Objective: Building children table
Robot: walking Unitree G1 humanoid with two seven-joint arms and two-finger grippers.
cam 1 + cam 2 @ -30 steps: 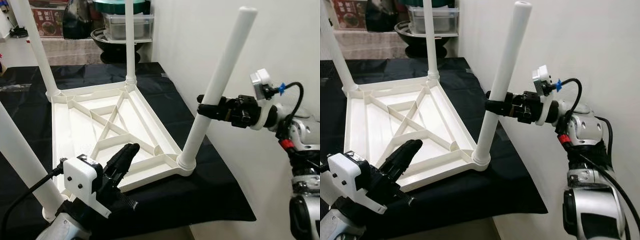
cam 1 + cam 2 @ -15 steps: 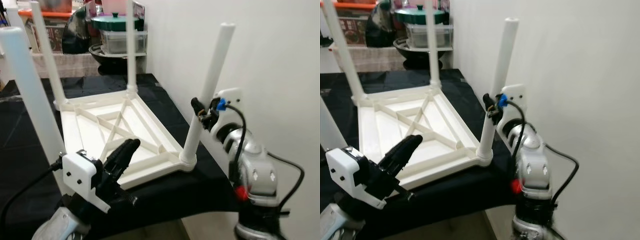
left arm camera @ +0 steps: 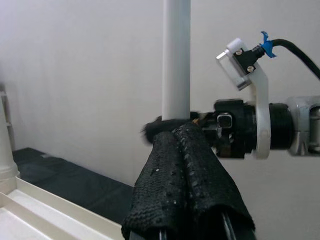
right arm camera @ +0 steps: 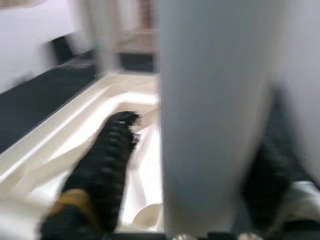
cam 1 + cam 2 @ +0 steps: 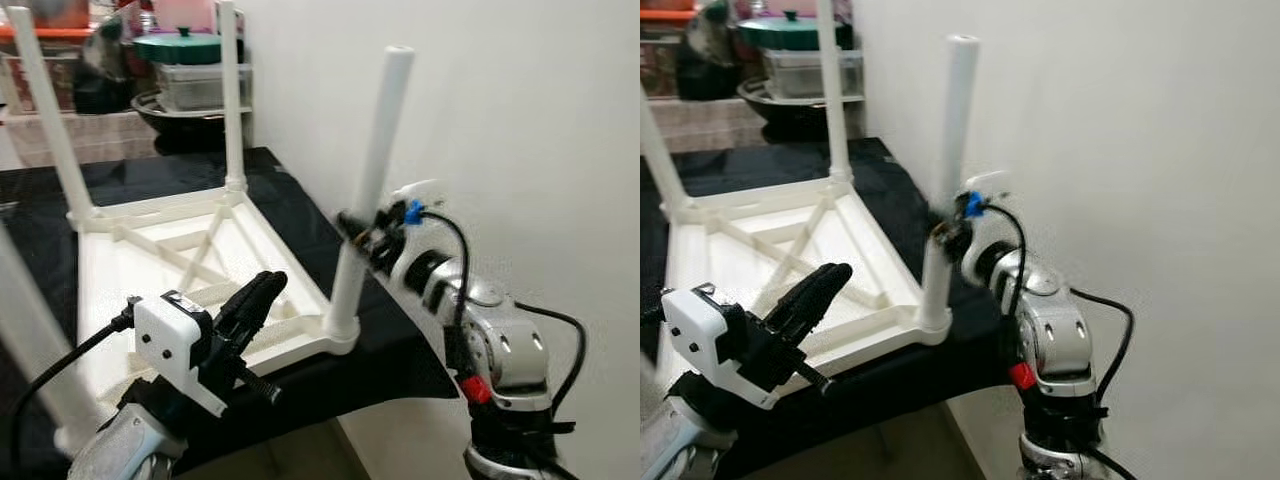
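Open around table leg point(image 5: 372, 180), right claw point(image 5: 357, 228).

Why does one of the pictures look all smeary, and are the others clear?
The right wrist view is smeary: the white table leg sits very close to the camera and looks soft. The left wrist view is sharp on the left gripper. The two eye views are slightly blurred around the right gripper.

left gripper point(image 5: 262, 292) fingers together, raised, right gripper point(image 5: 352, 226) open, arm bent
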